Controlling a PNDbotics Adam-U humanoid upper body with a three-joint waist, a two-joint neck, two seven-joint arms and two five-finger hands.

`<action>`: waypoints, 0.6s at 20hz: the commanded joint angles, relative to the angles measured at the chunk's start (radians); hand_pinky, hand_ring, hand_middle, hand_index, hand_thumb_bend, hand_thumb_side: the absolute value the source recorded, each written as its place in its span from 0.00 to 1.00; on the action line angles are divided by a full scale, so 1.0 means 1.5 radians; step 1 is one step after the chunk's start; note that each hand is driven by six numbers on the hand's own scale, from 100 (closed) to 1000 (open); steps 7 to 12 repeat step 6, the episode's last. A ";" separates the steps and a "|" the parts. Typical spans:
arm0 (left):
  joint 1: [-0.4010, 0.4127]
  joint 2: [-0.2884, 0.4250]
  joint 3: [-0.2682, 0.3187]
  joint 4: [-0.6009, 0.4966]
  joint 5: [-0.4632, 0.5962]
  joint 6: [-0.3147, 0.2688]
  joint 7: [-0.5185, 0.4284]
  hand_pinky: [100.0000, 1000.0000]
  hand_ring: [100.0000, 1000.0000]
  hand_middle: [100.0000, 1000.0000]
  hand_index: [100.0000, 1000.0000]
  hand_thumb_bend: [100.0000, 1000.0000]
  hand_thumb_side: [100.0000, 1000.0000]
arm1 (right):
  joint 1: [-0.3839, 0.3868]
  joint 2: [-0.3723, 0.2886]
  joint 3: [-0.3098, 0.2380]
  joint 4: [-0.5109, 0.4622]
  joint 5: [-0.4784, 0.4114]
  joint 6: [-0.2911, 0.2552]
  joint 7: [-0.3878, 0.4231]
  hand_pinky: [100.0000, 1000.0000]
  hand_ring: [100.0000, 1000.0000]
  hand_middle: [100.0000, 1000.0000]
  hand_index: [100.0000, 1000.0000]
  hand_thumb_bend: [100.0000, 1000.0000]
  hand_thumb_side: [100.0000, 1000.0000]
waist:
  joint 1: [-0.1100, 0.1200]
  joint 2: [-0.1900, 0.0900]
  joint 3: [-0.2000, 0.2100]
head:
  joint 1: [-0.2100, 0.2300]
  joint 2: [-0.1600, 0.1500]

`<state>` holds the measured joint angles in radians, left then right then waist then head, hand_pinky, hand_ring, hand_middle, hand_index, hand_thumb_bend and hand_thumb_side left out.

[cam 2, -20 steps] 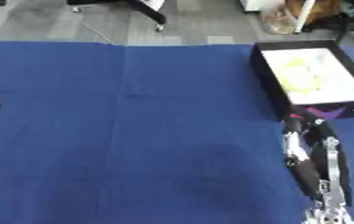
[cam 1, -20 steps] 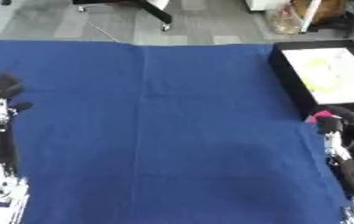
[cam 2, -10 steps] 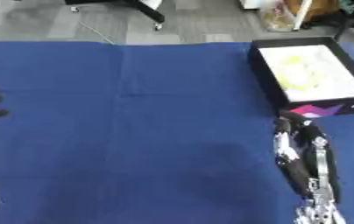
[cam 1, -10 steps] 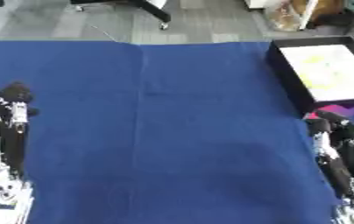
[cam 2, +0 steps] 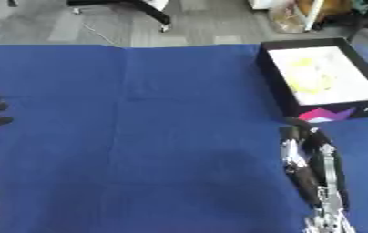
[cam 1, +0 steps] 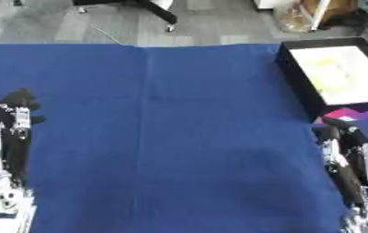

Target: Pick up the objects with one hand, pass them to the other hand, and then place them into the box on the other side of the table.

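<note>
A black box (cam 2: pixel 281 93) with a white bottom stands at the table's far right; yellowish things (cam 2: pixel 311 78) lie inside it. My right hand (cam 2: pixel 308 152) rests open near the lower right, fingers pointing up toward the box's near wall, holding nothing. At the lower left my left hand (cam 1: pixel 13 120) is also open and empty, fingers up. No loose object shows on the blue cloth (cam 1: pixel 179 127).
The blue cloth covers the whole table, with a fold line running down its middle. Beyond the far edge lies grey floor with a chair base (cam 1: pixel 151 7) and a bag (cam 1: pixel 299 16).
Both hands have stayed in about the same place. The whole view has also stayed about the same, and the box sits where it did.
</note>
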<state>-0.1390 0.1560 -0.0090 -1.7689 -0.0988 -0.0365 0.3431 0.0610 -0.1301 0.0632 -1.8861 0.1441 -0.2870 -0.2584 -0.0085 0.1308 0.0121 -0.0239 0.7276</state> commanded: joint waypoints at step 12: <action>-0.004 0.001 0.006 -0.007 0.003 -0.006 -0.010 0.62 0.68 0.66 0.79 0.22 0.77 | -0.003 -0.005 0.001 -0.007 -0.005 0.000 0.007 0.69 0.63 0.32 0.69 0.00 0.52 | 0.000 -0.011 -0.001 | 0.000 -0.006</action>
